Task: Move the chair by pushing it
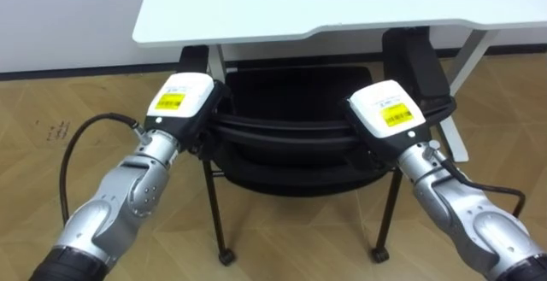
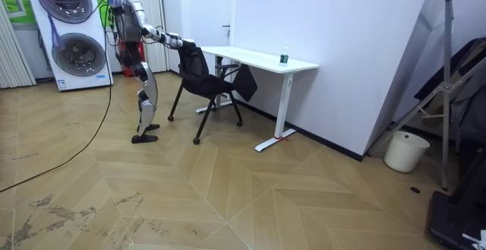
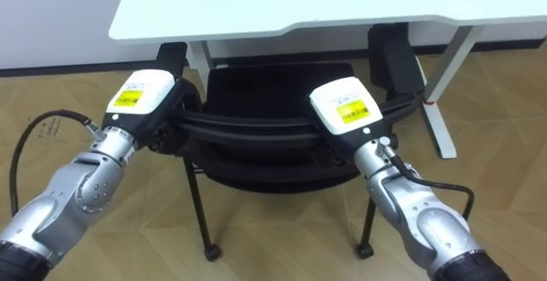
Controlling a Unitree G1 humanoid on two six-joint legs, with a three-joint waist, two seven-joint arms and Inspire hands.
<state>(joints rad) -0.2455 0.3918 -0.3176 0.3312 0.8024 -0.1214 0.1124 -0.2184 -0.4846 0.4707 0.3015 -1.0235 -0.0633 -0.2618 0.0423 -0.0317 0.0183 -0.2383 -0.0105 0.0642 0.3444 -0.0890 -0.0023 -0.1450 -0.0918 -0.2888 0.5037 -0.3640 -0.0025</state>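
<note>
A black chair [image 1: 286, 133] on castors stands in front of me, its seat [image 1: 291, 84] partly under the white desk [image 1: 342, 3]. My left hand [image 1: 181, 98] rests against the left end of the backrest's top edge. My right hand [image 1: 389, 112] rests against its right end. Both hands show their white backs with yellow labels. In the room view I stand behind the chair [image 2: 199, 71] with both arms stretched forward to it, and the desk [image 2: 258, 58] is beyond.
The desk's white legs [image 1: 466, 59] stand either side of the chair. A dark thing [image 1: 423, 63] hangs from the chair's armrest at the right. Stacked washing machines [image 2: 72, 30] are behind me. A white bucket [image 2: 402, 151] stands at the room view's far right.
</note>
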